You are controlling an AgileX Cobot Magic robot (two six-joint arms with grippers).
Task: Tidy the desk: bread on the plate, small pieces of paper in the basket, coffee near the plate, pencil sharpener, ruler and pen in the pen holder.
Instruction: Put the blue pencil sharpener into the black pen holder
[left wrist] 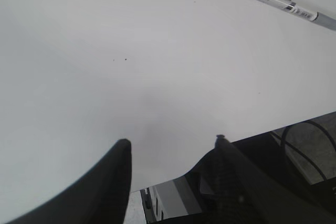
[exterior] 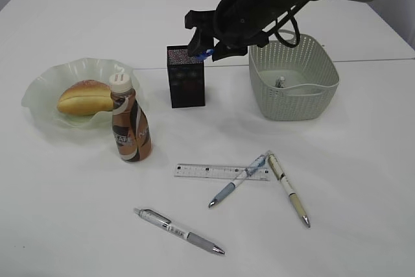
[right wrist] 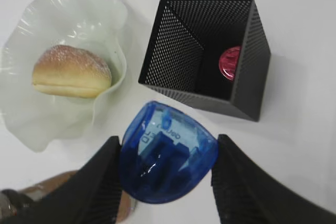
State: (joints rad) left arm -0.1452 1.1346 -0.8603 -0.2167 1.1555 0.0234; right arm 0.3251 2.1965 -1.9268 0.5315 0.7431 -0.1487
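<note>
While the right arm reaches across the middle of the white tabletop (exterior: 78, 225), the count stands as follows, with the pen holder as the landmark.

Pen holder: one black mesh box (exterior: 187, 77), upright, a round red thing visible at its bottom in the right wrist view.
Pencil sharpener: one, blue and translucent (right wrist: 167, 153), raised just above the near rim of the pen holder.
Right end effector: (right wrist: 167, 174) clenched on the pencil sharpener, one finger on each side.
Left end effector: (left wrist: 173, 153) fingers apart with nothing between them, over bare tabletop; out of the exterior view.
Bread: one roll (exterior: 84, 98), lying on the plate, left of the pen holder.
Plate: one pale green ruffled dish (exterior: 39, 85), well left of the pen holder.
Coffee: one brown bottle (exterior: 131, 128) with a white cap, standing in front and left of the pen holder, just beside the plate; label writing too blurred to read.
Basket: one (exterior: 293, 82), right of the pen holder; a small grey thing lies inside, too small to identify.
Ruler: one, clear (exterior: 217, 172), flat in front of the pen holder; markings too small to read.
Pens: three (exterior: 178, 230) (exterior: 237, 180) (exterior: 288, 189), in front of the pen holder; the middle one lies across the ruler's right end.
</note>
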